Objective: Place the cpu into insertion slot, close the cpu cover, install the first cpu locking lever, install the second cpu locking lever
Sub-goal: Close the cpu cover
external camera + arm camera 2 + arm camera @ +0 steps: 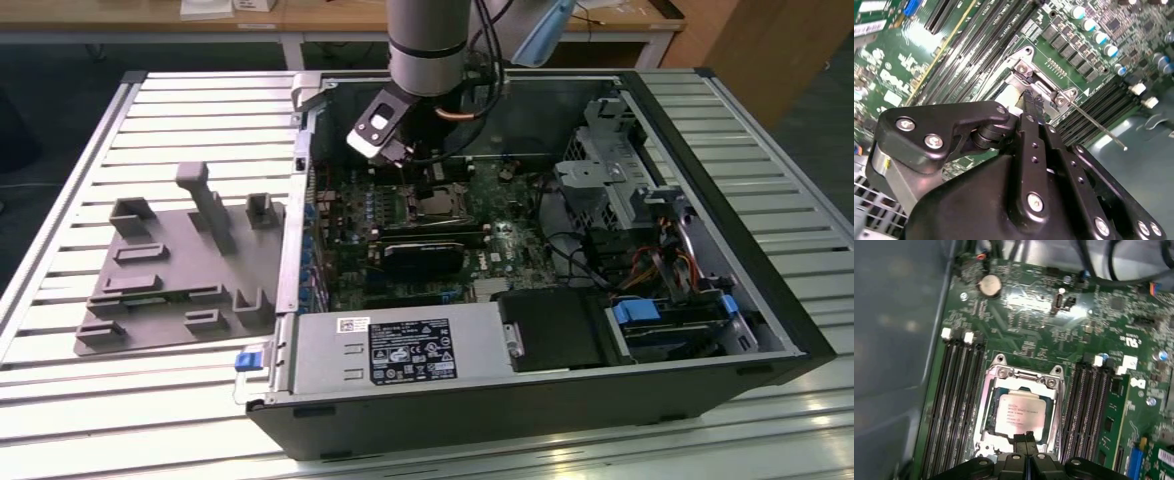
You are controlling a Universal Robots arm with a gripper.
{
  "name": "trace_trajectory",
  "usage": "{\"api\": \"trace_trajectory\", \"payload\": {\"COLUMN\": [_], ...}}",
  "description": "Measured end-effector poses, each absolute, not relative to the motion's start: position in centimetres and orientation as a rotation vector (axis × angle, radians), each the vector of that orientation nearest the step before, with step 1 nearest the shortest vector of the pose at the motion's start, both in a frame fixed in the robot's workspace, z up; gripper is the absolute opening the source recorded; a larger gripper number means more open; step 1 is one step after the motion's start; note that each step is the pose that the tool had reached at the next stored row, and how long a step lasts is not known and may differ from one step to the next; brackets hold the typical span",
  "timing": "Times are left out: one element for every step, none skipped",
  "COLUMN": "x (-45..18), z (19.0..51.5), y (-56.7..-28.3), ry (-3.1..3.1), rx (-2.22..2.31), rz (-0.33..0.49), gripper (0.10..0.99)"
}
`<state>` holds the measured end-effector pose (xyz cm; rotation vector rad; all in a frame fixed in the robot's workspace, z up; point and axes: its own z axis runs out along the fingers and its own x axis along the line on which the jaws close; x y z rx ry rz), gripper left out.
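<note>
The cpu (1019, 415), pale silver-tan, lies in the insertion slot (438, 205) on the green board. The dull silver cpu cover (1026, 377) lies flat around it as a frame. My gripper (1029, 437) hangs just over the socket's edge, its two black fingers pressed together with nothing visible between them. In the second wrist view the fingertips (1033, 100) reach down at the socket's metal frame (1021, 70). A thin metal locking lever (1099, 129) sticks out from the socket's corner across the memory slots. In the exterior view the gripper (416, 170) is inside the open computer case.
Long black memory slots (954, 405) flank the socket on both sides. A black card (427, 255) lies on the near side of the socket in the exterior view, with the power supply (400, 350) nearer still. Case walls, cables and a drive cage (641, 220) crowd the exterior view's right. A grey fixture (187, 265) sits outside the case.
</note>
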<state>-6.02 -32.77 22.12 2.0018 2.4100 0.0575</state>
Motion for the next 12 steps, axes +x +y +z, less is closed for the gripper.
{"api": "trace_trajectory", "payload": {"x": [-6.02, -6.02, -6.02, -6.02, -6.02, -6.02, -6.02, -6.02, -6.02, -6.02, -6.02, -6.02], "z": [22.11, 22.10, 22.10, 22.09, 22.09, 22.08, 22.07, 22.07, 22.06, 22.06, 22.05, 22.04], "y": [-32.77, -32.77, -32.77, -32.77, -32.77, -32.77, -32.77, -32.77, -32.77, -32.77, -32.77, -32.77], "ry": [2.428, 2.446, 2.464, 2.482, 2.499, 2.516, 2.533, 2.550, 2.568, 2.584, 2.600, 2.616], "rx": [1.980, 1.959, 1.937, 1.915, 1.893, 1.870, 1.848, 1.825, 1.800, 1.777, 1.754, 1.731], "rz": [0.058, 0.058, 0.058, 0.058, 0.058, 0.058, 0.058, 0.058, 0.058, 0.058, 0.058, 0.059], "gripper": [0.106, 0.106, 0.106, 0.106, 0.106, 0.106, 0.106, 0.106, 0.106, 0.106, 0.106, 0.106]}}
